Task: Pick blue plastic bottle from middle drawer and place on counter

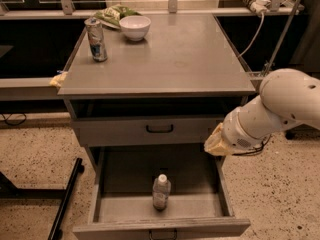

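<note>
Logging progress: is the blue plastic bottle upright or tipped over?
Upright: the blue plastic bottle stands cap-up on the middle drawer floor. The gripper hangs above its right wall.

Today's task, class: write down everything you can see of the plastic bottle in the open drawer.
The blue plastic bottle is small, slim and translucent, with a white screw cap and a pale label around its body. It stands upright, cap on, on the bare floor of the open middle drawer, near the front and roughly midway between the side walls, touching nothing but that floor. The gripper hangs over the drawer's right side, apart from the bottle.
</note>
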Tool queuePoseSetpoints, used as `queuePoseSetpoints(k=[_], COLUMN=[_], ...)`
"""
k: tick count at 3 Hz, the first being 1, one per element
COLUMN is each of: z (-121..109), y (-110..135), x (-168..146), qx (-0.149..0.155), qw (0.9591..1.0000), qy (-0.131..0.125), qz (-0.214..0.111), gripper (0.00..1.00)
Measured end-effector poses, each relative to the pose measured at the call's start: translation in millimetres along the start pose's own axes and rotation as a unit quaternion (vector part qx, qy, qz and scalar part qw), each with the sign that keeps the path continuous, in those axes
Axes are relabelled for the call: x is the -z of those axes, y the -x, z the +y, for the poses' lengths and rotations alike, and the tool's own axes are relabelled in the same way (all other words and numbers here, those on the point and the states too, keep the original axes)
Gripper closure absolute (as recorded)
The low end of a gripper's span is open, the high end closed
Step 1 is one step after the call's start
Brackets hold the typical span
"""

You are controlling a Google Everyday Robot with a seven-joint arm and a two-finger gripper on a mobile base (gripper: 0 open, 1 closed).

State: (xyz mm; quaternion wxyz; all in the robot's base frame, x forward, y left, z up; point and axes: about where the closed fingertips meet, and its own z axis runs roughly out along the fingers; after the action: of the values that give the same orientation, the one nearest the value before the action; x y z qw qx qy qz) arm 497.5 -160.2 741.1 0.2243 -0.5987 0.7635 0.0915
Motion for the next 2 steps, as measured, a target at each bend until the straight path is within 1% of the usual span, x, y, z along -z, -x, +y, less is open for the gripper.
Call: queuePoseSetpoints(k=[1,2], z=[19,32], y=[-28,-53], x=[-52,-125], qx=[-0.016,-0.037], qw=[0.9993,0.9955], qy=[0.022,0.031], qz=[-0.025,-0.081], gripper=[1.00,1.00])
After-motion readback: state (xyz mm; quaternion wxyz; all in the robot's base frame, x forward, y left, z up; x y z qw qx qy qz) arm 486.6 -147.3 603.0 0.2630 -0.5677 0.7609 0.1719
